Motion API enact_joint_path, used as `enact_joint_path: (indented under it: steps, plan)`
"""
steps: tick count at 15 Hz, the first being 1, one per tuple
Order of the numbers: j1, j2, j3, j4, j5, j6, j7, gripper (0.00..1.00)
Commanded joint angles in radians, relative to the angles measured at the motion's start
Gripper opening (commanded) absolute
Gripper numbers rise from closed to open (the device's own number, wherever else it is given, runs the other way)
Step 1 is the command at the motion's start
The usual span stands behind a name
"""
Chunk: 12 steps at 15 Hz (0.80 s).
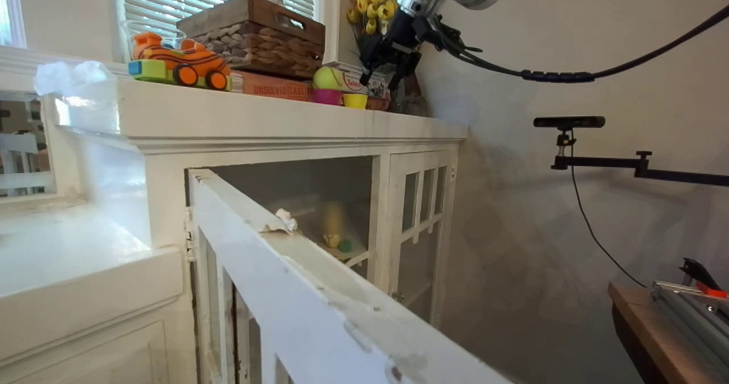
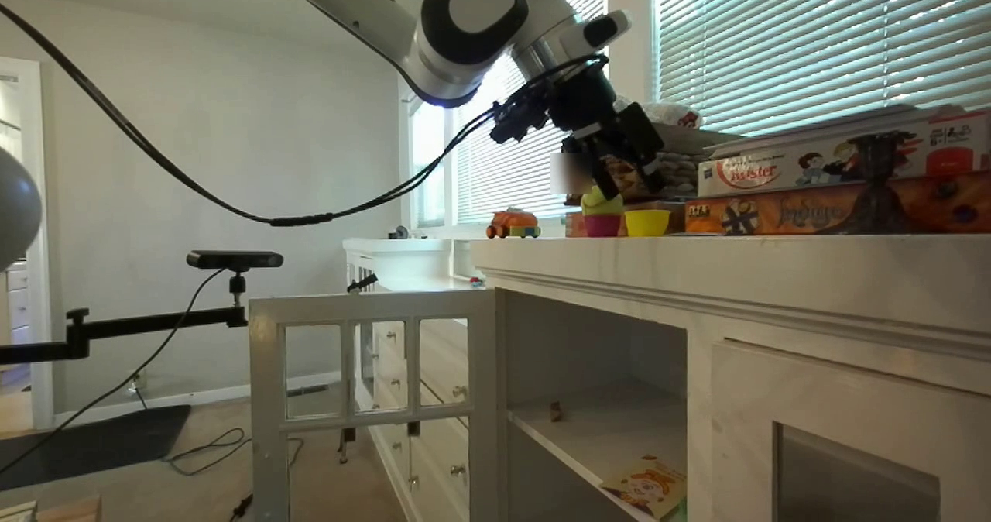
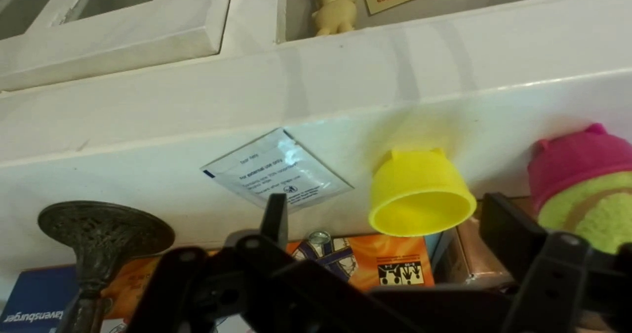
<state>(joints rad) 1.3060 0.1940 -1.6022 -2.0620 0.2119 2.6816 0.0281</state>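
spread wide and empty, the fingers [image 3: 277, 219] hang near and above the yellow cup [image 3: 422, 192] on the surface [image 3: 340, 147], where sideways drift during any descent could tip the neighbouring pink cup [image 3: 577, 162] and spill its ball [image 3: 610, 214].

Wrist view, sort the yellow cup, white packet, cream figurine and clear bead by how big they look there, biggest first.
1. Yellow cup and white packet: about alike, so left unranked.
2. Cream figurine: clearly smaller.
3. Clear bead: smallest.
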Motion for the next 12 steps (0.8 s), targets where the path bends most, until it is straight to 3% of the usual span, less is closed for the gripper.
enact_joint_path:
  steps: [1, 12]
  plan:
    - [-0.097, -0.001, 0.093, 0.021, 0.016, 0.018, 0.031, 1.00]
    - [-0.375, 0.031, 0.382, 0.059, 0.072, 0.078, -0.009, 1.00]
